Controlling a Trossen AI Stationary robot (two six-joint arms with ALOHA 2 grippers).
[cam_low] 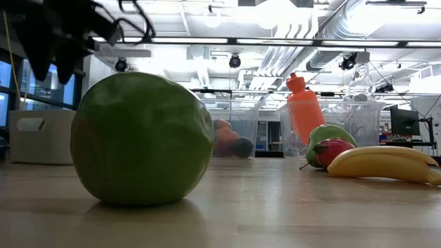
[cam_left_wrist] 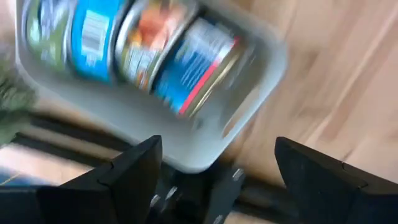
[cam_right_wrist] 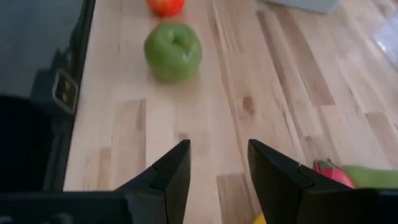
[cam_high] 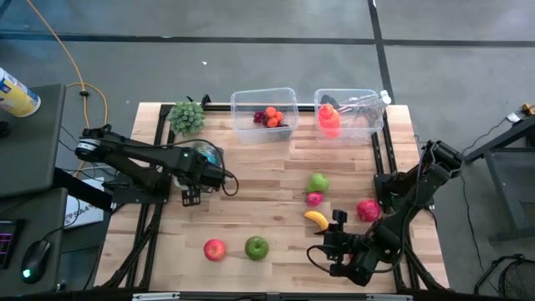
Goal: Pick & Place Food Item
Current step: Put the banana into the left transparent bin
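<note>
we saw the left gripper (cam_high: 191,197) over the left-middle of the table (cam_high: 267,226), its fingers (cam_left_wrist: 134,168) spread wide with nothing between them; its wrist camera looked on a blurred grey tray (cam_left_wrist: 205,124) of cans. the right gripper (cam_high: 337,219) sat near the front right of the table, just beside the banana (cam_high: 315,219), its fingers (cam_right_wrist: 171,174) parted a little and holding nothing.

the food lay scattered. a red apple (cam_high: 215,248) and a green apple (cam_high: 257,247) rested side by side at the near edge, left of the right gripper. a green pear (cam_high: 318,182) lay mid-table with a small pink-red fruit (cam_high: 314,198) just nearer, the banana nearer again. a dark red fruit (cam_high: 367,209) lay towards the right edge. at the far side stood two clear bins: the left bin (cam_high: 264,114) held small red and orange fruits, the right bin (cam_high: 351,113) an orange bottle (cam_high: 328,119). a green leafy bunch (cam_high: 186,116) sat at the far left corner.
</note>
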